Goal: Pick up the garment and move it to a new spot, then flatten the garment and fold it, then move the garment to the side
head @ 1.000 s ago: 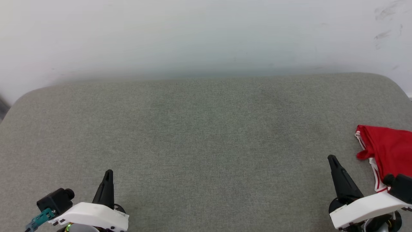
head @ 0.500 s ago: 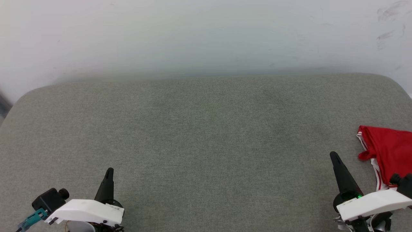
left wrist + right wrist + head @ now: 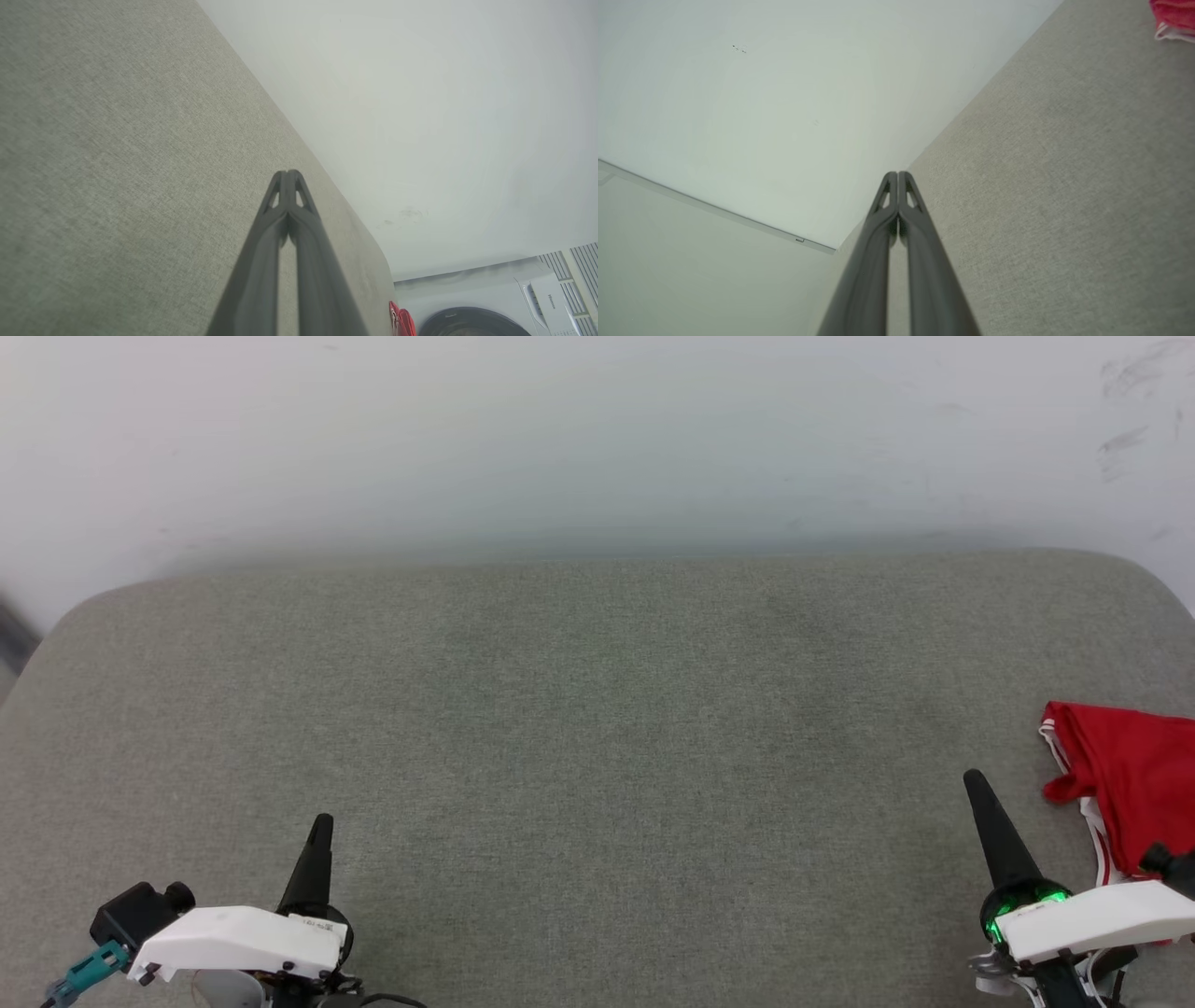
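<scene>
Most of what I see from the head camera is a broad grey fabric-covered surface (image 3: 597,709) with rounded far corners, backed by a plain pale wall (image 3: 597,429). Through the left wrist camera, a white washing machine (image 3: 472,322) with a dark round door sits beyond the surface's far end.

The garment (image 3: 1134,775) lies bunched at the right edge of the surface. It is red cloth with white, red-striped trim along its near-left border. The frame cuts part of it off, and the right arm's white housing covers its lower part. A sliver of it also shows in the left wrist view (image 3: 401,322) and in the top corner of the right wrist view (image 3: 1176,16).

My right gripper (image 3: 974,779) stands just left of the garment and apart from it, fingers pressed together on nothing. My left gripper (image 3: 320,826) is well away at lower left, likewise clenched and empty. Both wrist views confirm the tips meet, left (image 3: 288,173) and right (image 3: 897,174).
</scene>
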Robot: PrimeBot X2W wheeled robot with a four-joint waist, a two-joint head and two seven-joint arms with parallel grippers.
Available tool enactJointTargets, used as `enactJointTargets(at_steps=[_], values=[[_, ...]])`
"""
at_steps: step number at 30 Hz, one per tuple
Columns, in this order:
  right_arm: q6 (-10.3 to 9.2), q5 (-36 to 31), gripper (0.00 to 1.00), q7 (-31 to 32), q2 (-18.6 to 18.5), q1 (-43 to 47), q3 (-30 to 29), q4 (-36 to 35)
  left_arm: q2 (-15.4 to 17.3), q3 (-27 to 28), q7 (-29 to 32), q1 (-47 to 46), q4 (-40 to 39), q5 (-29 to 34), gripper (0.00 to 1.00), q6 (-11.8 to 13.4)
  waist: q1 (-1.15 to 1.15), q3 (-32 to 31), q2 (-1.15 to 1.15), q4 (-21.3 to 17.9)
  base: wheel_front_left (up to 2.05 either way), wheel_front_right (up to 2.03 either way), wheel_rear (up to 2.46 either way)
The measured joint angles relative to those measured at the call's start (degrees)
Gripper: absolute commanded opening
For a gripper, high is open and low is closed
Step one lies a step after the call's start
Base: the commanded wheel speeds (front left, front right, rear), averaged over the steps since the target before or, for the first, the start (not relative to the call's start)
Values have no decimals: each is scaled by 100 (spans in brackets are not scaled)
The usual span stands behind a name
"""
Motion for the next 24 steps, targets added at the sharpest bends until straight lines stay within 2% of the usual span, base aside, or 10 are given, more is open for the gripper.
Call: enactJointTargets(at_steps=[24], values=[[0,1383,0,24,-3,-188,-88,322,-279,350,309,-186,180,-1067,0,-289,0,7,0,54,0,0,0]])
